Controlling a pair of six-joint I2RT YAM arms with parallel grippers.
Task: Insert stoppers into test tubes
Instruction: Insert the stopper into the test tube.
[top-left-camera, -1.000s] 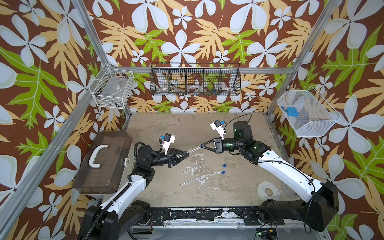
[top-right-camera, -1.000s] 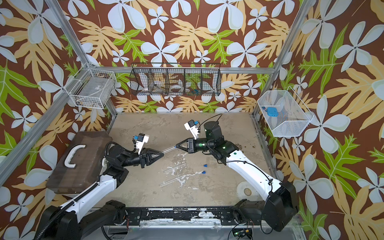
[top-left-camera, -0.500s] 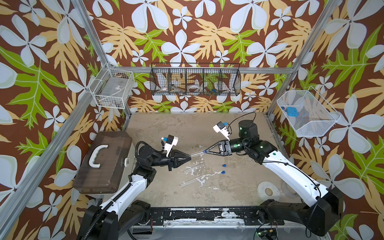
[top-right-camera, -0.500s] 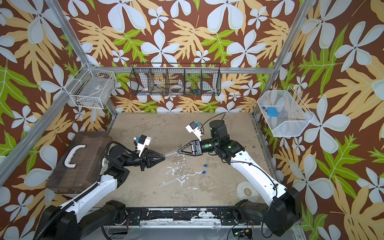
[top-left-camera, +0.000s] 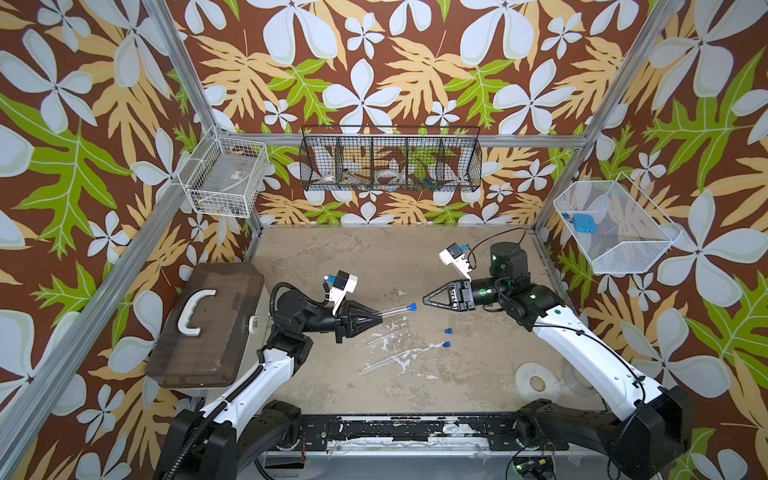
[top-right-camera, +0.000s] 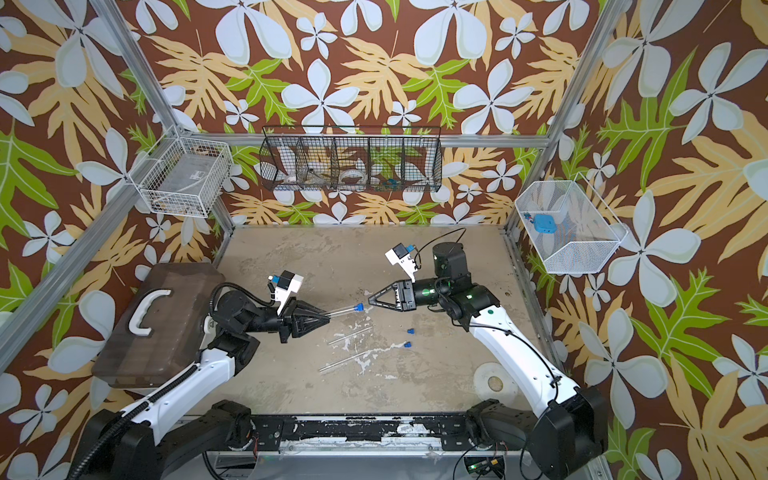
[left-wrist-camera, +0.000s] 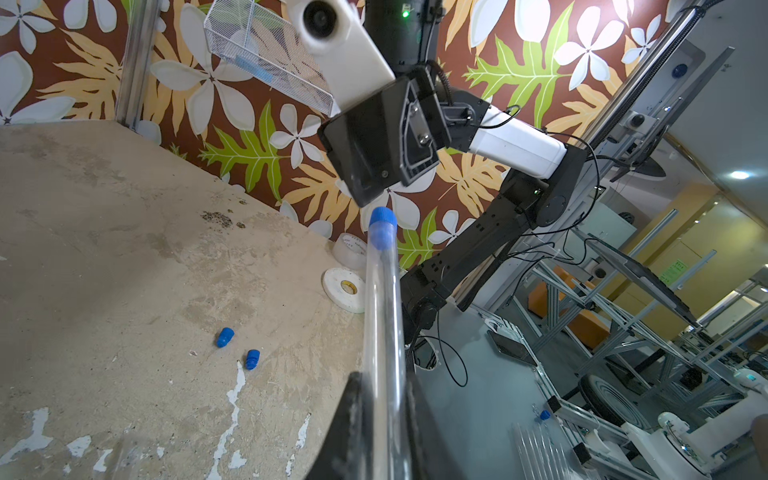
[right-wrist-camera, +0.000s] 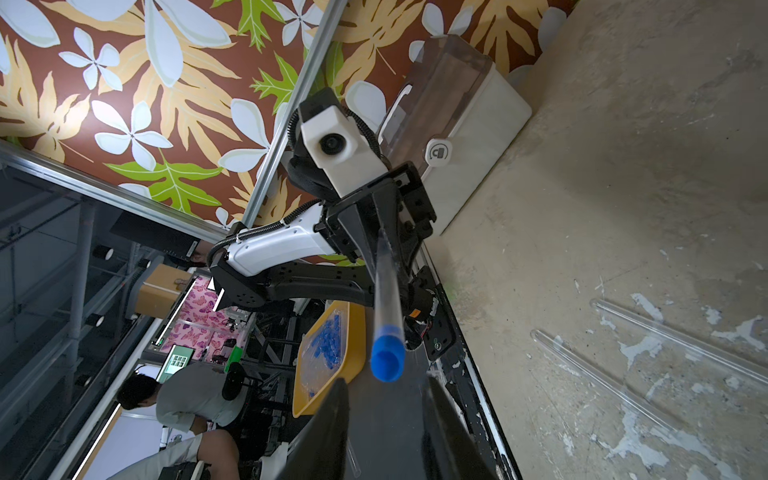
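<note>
My left gripper (top-left-camera: 380, 319) (left-wrist-camera: 384, 384) is shut on a clear test tube (top-left-camera: 395, 312) (left-wrist-camera: 382, 332), held level above the table. A blue stopper (top-left-camera: 410, 307) (top-right-camera: 359, 307) (left-wrist-camera: 382, 224) (right-wrist-camera: 387, 357) sits in the tube's free end. Just right of that stopper, my right gripper (top-left-camera: 424, 298) (right-wrist-camera: 386, 388) is open with nothing between its fingers. Two more test tubes (top-left-camera: 388, 336) (top-left-camera: 386, 359) lie on the table below, and they also show in the right wrist view (right-wrist-camera: 602, 374). Two loose stoppers (top-left-camera: 448, 331) (top-left-camera: 446, 344) (left-wrist-camera: 225, 336) lie to their right.
A brown-lidded case (top-left-camera: 208, 324) stands at the left edge. Tape rolls (top-left-camera: 537, 381) lie at the front right. Wire baskets hang on the walls; the right one (top-left-camera: 623, 249) holds a light-blue square object (top-left-camera: 584, 223).
My right gripper has opened and drawn back to the right, leaving the stopper in the tube's end. The left gripper with the tube has shifted slightly toward the front.
</note>
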